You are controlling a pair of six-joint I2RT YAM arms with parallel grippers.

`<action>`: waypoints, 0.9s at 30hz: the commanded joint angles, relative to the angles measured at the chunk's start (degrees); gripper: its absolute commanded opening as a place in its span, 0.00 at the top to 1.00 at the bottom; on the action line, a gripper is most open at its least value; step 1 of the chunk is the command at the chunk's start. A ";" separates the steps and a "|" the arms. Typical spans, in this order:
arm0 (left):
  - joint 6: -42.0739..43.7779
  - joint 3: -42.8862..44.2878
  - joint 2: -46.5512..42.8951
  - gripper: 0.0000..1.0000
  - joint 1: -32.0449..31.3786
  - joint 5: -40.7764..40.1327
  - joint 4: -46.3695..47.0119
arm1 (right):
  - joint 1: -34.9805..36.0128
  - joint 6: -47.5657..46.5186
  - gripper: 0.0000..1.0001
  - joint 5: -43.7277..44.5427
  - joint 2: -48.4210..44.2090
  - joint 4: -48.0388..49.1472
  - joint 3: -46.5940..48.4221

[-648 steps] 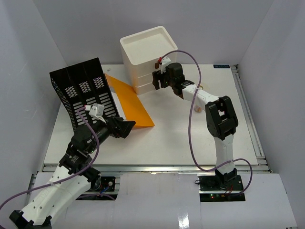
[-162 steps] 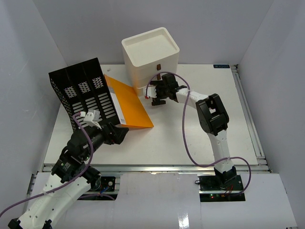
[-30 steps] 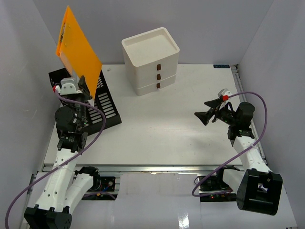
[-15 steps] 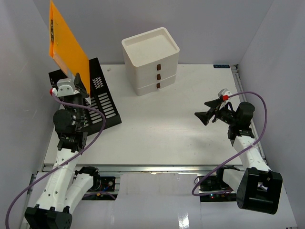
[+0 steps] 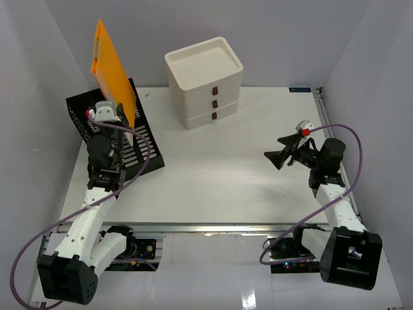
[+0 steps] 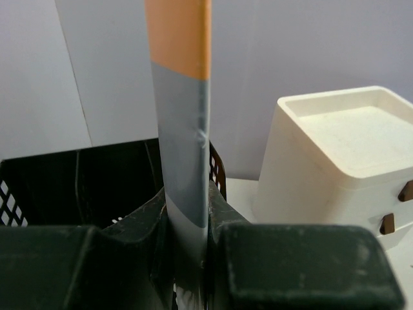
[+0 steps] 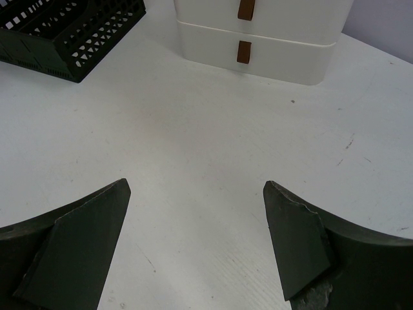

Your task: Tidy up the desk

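The desk is the big white top filling the middle. At ten o'clock on it sits the black rack, and at twelve the cream drawer box. The left gripper is clenched on the orange folder, upright over the rack. The right gripper, at three o'clock, is spread wide and empty. Pinched only at its bottom, the tall folder could tip and miss its slot.
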 commanded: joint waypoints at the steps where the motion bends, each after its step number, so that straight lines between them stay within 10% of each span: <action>1: 0.10 -1.77 2.44 1.00 -0.08 -0.16 5.50 | -0.51 -0.17 0.10 -0.21 -0.52 2.18 0.30; 27: -9.72 -12.29 12.94 1.00 0.18 -4.05 20.14 | -1.28 -0.34 0.10 0.74 0.08 2.52 0.04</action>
